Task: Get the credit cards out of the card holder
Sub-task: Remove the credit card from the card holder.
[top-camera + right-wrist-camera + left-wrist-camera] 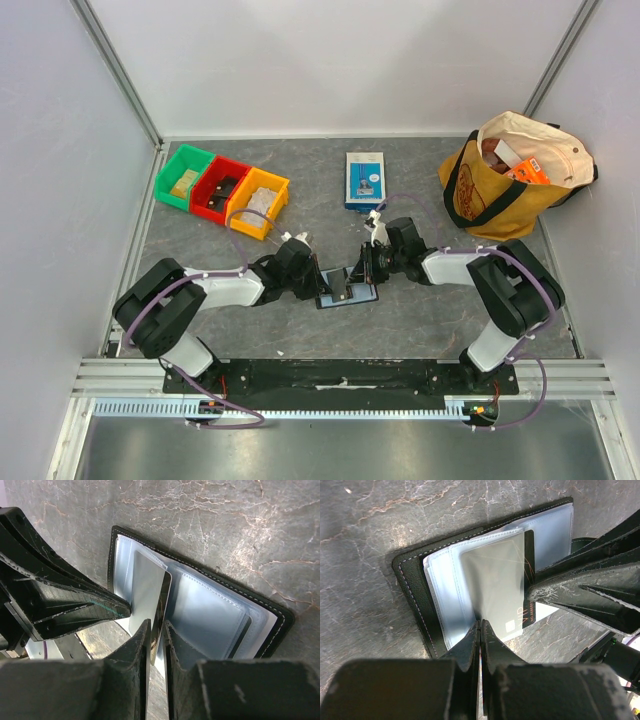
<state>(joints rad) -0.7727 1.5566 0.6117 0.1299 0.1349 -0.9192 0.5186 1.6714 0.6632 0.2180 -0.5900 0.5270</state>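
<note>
The black card holder [342, 298] lies open on the table between my two arms, its clear bluish sleeves [445, 580] facing up. My left gripper [480, 624] is shut on the near edge of one raised sleeve. A dark card [529, 570] marked VIP sticks out behind that sleeve. My right gripper [156, 625] stands narrowly open, with that thin card's edge [164, 600] in the gap between its fingers. The right gripper's fingers [580, 595] come in from the right in the left wrist view. The left gripper's fingers [75, 605] show at the left of the right wrist view.
A blue-and-white box [364, 180] stands behind the holder. Green [184, 177], red [221, 188] and yellow [258, 202] bins sit at the back left. A yellow tote bag [500, 180] with things in it lies at the back right.
</note>
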